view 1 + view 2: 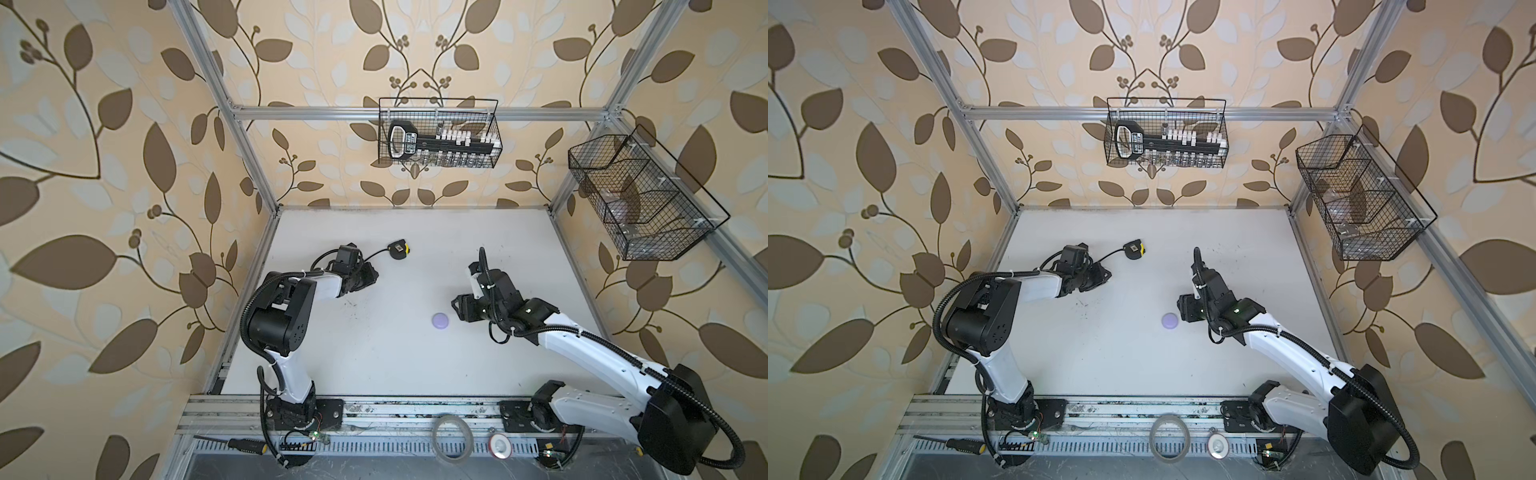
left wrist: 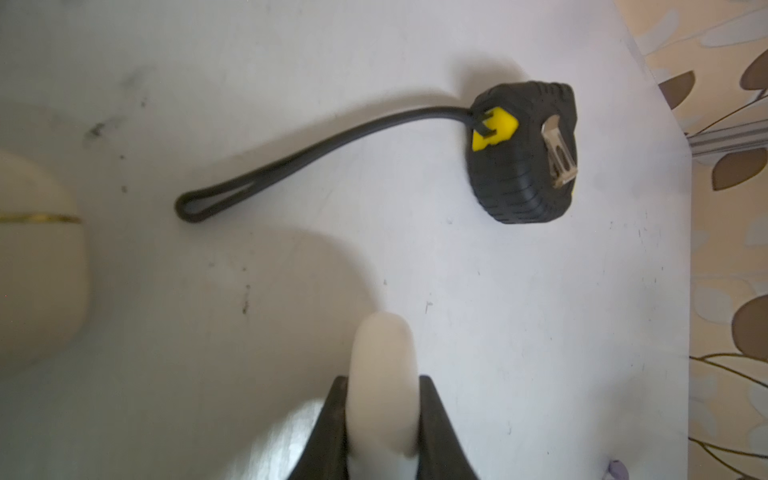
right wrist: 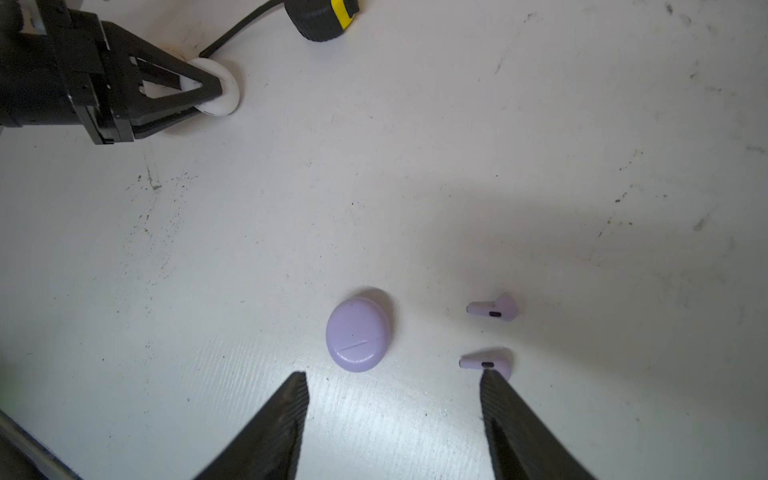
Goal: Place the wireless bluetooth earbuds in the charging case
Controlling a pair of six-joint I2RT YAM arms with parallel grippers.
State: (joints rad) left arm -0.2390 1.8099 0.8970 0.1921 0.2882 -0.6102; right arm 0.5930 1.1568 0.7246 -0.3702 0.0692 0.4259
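right pincer (image 3: 392, 374) is wide open, nothing in it, well above the table (image 3: 415, 166). purple case (image 3: 358, 334) sits just ahead of the tips, lid shut. one purple bud (image 3: 486, 362) is right at a jaw tip, the other bud (image 3: 494, 309) is just past it. left pincer (image 2: 382, 380) is clamped on a white case (image 2: 382, 345). imo pop the lid 1st, then pinch a bud by the stem, slowly bc it'll prob skitter.

Walls: beige wallpaper (image 1: 124, 174) with a brown and pale leaf print, filling the left, top and right of both top views. Aluminium extrusion frame (image 1: 415, 113) boxes the cell. Black wire basket (image 1: 478, 120) hangs on the back crossbar, upper centre. Second wire basket (image 1: 594, 162) hangs on the side rail, upper right. Work surface is a white tabletop (image 1: 415, 249), scuffed with dark specks. Aluminium base rail (image 1: 395, 409) runs along the bottom edge. Light is soft and diffuse, shadows faint.
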